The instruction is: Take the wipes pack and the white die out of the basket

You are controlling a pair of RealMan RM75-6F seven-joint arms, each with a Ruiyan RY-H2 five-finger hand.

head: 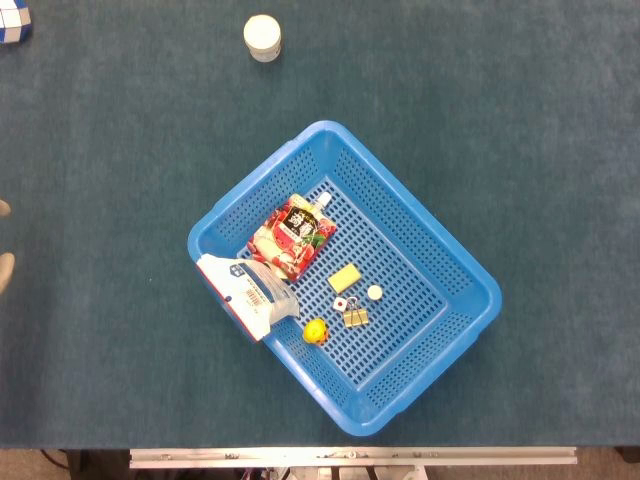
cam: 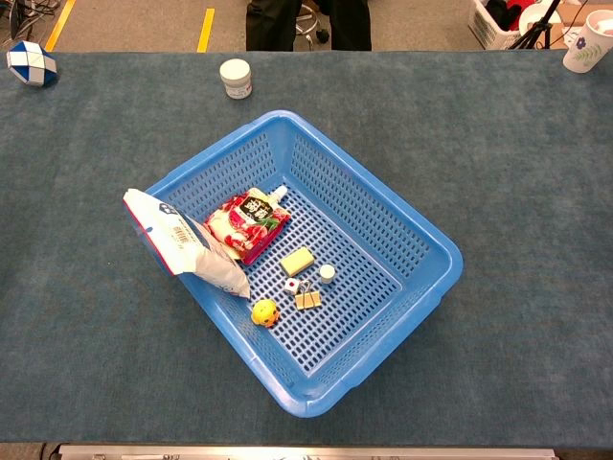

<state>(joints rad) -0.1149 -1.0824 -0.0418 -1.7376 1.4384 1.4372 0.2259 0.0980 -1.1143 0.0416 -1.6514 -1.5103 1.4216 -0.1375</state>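
Note:
The blue basket [head: 430, 230] [cam: 383, 206] stands askew at mid-table. The white wipes pack [head: 245, 290] [cam: 182, 244], with a barcode label, leans over the basket's left rim, partly inside and partly sticking out. The small white die [head: 342, 303] [cam: 291, 285] lies on the basket floor near the middle, next to a tan clip [head: 355, 317]. Only pale fingertips of my left hand [head: 5, 268] show at the far left edge of the head view, well away from the basket. That hand points nearly sideways. My right hand appears in neither view.
Also in the basket are a red spouted pouch [head: 292, 235], a yellow block [head: 344, 278], a white cap [head: 374, 292] and a yellow ball [head: 315, 330]. A white jar [head: 262, 38] and a blue-white puzzle [cam: 31, 63] sit at the far side, a cup [cam: 586, 43] at far right.

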